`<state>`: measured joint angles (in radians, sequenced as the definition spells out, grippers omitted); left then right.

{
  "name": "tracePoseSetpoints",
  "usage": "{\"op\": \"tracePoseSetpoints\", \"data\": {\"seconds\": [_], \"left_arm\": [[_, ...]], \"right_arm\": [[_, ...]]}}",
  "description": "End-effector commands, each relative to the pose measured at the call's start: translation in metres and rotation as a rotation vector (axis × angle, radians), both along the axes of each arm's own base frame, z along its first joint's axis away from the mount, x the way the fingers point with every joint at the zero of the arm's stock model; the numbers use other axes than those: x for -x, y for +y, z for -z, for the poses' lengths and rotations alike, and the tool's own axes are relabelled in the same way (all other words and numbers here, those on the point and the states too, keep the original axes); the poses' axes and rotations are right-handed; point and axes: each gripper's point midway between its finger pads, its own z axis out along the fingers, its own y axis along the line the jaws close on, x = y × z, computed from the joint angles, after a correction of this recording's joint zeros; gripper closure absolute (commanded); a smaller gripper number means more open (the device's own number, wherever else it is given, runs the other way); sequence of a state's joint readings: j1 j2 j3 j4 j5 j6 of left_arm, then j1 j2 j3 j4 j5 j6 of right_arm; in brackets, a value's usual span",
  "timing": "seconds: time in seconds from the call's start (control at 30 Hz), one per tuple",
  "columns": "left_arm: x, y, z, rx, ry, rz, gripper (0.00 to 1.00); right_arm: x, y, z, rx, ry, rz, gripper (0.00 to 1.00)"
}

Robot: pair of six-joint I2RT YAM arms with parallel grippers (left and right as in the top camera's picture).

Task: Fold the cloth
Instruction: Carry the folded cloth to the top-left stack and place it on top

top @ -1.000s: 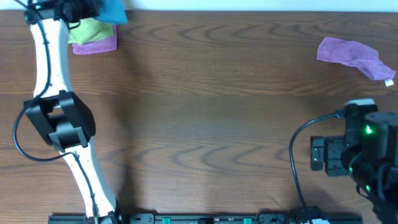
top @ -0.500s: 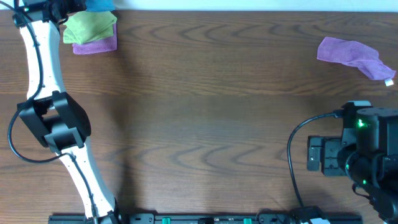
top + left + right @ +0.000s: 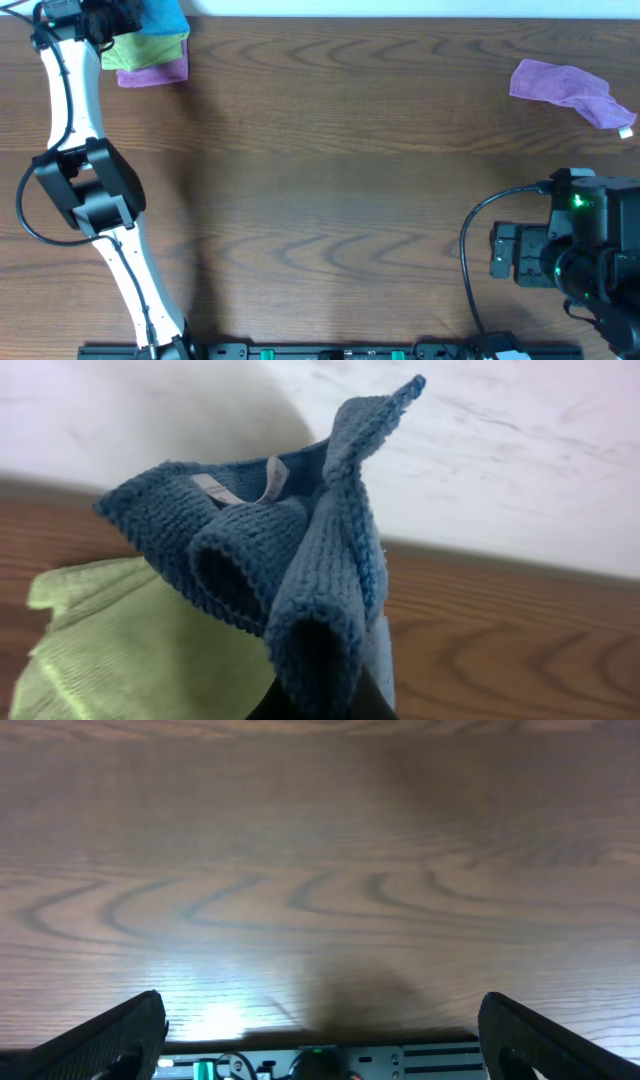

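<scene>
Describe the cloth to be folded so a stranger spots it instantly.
At the wooden table's far left corner lies a pile of cloths. The blue cloth is bunched on top, held by the left gripper. It is sky-blue; its neighbours are a lime-green cloth and a purple cloth.

The white-and-black left arm (image 3: 75, 95) is stretched to the far left corner of the brown wood-grain table (image 3: 350, 180). The jaws of the left gripper (image 3: 110, 15) are clamped on a bunched, bright sky-blue fuzzy microfibre cloth (image 3: 300, 550). The black right arm (image 3: 590, 250) is folded at the near right edge. The right gripper (image 3: 320, 1025) is held high over the table, jaws spread wide.
</scene>
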<state>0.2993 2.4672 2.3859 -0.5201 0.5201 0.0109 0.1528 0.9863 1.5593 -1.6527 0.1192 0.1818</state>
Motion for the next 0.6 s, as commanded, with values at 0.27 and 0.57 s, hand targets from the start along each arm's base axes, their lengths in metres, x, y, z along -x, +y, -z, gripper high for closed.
{"op": "tracePoseSetpoints", "data": {"seconds": [0.27, 0.57], "left_arm": [[0.0, 0.03, 0.011, -0.04, 0.016, -0.064, 0.94], [0.004, 0.06, 0.023, -0.154, 0.068, -0.203, 0.16]], "right_arm": [[0.002, 0.01, 0.001, -0.07, 0.007, 0.012, 0.01], [0.002, 0.019, 0.001, -0.119, 0.009, -0.006, 0.01]]}}
